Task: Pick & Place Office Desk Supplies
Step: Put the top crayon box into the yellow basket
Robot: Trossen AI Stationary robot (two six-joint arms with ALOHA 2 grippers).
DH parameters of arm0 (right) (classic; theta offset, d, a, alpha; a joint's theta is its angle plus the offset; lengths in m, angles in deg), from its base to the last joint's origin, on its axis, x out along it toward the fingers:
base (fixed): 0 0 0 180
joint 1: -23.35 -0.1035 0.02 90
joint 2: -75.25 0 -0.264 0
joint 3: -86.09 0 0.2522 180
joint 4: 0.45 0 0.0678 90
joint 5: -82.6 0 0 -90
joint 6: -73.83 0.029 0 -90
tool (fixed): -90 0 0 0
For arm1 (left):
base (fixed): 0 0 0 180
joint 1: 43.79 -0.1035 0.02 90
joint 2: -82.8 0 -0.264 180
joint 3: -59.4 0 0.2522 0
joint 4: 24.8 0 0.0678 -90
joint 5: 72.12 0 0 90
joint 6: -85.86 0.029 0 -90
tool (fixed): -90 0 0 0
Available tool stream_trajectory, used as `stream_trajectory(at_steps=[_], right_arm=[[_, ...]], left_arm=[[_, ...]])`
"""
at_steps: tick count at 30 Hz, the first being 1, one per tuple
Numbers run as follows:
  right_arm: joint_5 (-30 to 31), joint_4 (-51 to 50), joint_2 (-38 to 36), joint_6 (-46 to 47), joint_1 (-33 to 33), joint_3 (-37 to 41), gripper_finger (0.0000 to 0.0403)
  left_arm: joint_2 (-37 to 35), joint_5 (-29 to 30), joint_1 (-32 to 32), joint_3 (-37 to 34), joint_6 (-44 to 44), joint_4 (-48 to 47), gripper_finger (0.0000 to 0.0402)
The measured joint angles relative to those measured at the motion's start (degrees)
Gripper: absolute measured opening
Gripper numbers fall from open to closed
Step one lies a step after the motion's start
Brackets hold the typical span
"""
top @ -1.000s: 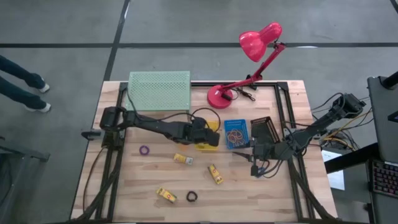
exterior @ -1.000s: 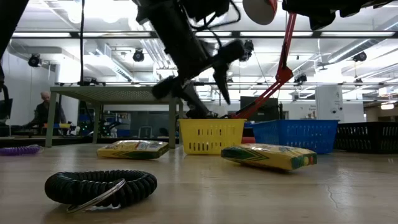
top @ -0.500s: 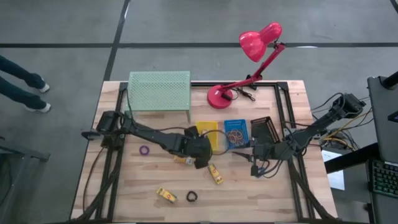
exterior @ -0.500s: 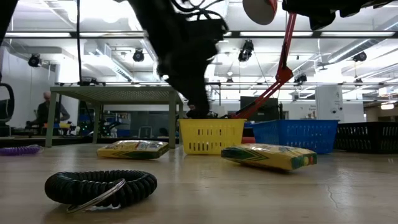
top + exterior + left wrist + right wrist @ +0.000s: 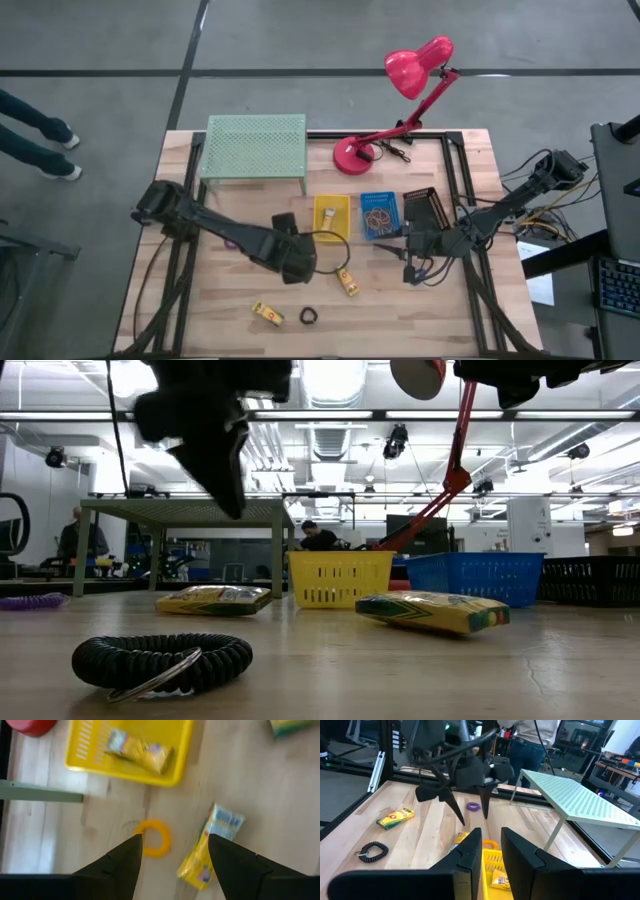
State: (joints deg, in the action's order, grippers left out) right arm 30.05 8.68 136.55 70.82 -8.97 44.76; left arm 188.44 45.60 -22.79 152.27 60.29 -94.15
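Observation:
My left gripper (image 5: 298, 266) hangs open above the middle of the table, on the near side of the yellow basket (image 5: 332, 216). In the left wrist view its fingers (image 5: 172, 867) stand on either side of a yellow ring (image 5: 152, 838) and a yellow packet (image 5: 207, 854) lying flat on the wood, well above both. Another packet (image 5: 137, 751) lies in the yellow basket. More packets (image 5: 346, 280) (image 5: 267, 314) and a black coil ring (image 5: 308, 316) lie near the near edge. My right gripper (image 5: 410, 268) waits open at the right, high over the table.
A blue basket (image 5: 380, 215) with rubber bands and a black basket (image 5: 425, 208) stand beside the yellow one. The green mesh shelf (image 5: 255, 145) and the pink-red lamp (image 5: 352, 154) are at the far edge. A purple coil (image 5: 30, 601) lies toward the left. People show in the room beyond.
My left gripper has moved from over the yellow basket toward the near edge and a little toward the left, staying raised. It now hangs over the packet and ring in the table's middle. The yellow basket, covered before, shows fully.

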Motion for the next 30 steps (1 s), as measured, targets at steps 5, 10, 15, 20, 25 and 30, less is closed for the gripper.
stream_trajectory(at_steps=[5,10,15,20,25,30], right_arm=[[0.0,-0.01,0.0,0.0,-0.01,0.0,0.0068],[0.0,0.0,0.0,0.0,0.0,0.0,0.0068],[0.01,0.0,0.0,0.0,-0.01,0.0,0.0068],[0.02,0.0,0.0,0.0,0.0,0.0,0.0068],[0.01,0.0,0.0,0.0,-0.02,0.0,0.0068],[0.01,0.0,0.0,0.0,-0.01,0.0,0.0068]], left_arm=[[0.08,-0.37,0.34,-4.17,-0.22,0.68,0.0232],[0.13,-1.7,0.46,-8.17,-3.85,5.13,0.0232],[0.25,-2.9,0.56,-11.63,0.5,9.34,0.0232],[0.29,-5.78,0.72,-13.51,3.07,11.47,0.0232],[0.29,-11.02,0.39,-13.85,8.63,14.27,0.0232],[0.29,-12.12,-0.57,-13.85,12.34,15.09,0.0232]])
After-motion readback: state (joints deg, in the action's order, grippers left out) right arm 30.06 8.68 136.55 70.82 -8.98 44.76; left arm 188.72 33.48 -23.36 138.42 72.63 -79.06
